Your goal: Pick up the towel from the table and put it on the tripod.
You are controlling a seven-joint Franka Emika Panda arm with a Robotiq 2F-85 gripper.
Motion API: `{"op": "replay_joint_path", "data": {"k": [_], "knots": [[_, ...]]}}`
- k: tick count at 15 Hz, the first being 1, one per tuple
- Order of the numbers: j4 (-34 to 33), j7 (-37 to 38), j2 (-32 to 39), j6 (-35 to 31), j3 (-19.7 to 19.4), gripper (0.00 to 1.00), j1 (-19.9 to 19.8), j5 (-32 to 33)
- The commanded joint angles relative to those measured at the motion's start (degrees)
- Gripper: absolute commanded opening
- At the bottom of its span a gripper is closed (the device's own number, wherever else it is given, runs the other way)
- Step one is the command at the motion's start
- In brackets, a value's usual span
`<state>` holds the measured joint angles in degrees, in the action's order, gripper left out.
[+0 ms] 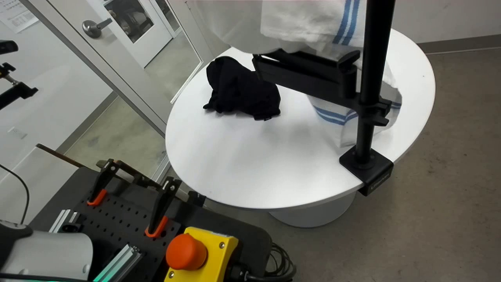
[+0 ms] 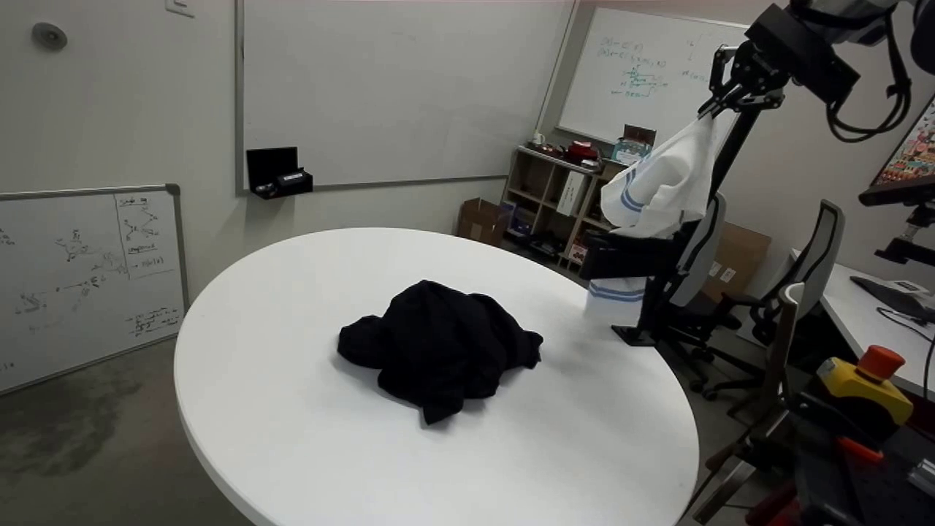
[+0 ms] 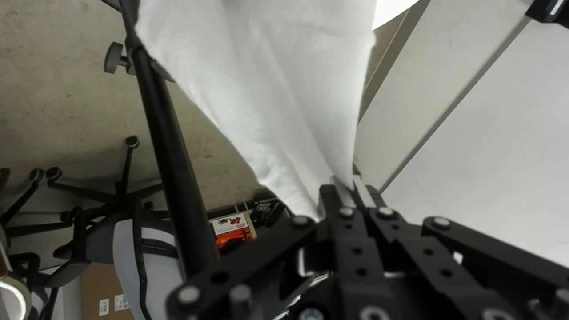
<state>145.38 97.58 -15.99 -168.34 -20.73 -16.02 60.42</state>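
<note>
Gripper [image 3: 353,189], foremost in the wrist view, pinches the white towel [image 3: 284,89] at its top. I judge it light, limp, unbreakable; that gathered end should serve as hold.

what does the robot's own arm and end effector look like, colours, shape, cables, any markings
The visible arm is pale grey, leading into a blocky black housing. The end effector is black, made of narrow jointed links with round silvery screw heads and slim, metallic-looking fingertips. Black cables loop beside the housing. I can't make out any markings.
</note>
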Motion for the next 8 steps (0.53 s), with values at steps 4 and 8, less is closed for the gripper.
{"op": "replay_joint_path", "data": {"k": [4,8], "knots": [[8.8,-7.1,-9.3,-0.3,-0.7,0.00,1.8,-0.4],[13.2,-13.5,-12.4,0.7,-2.3,0.00,4.9,-3.1]]}}
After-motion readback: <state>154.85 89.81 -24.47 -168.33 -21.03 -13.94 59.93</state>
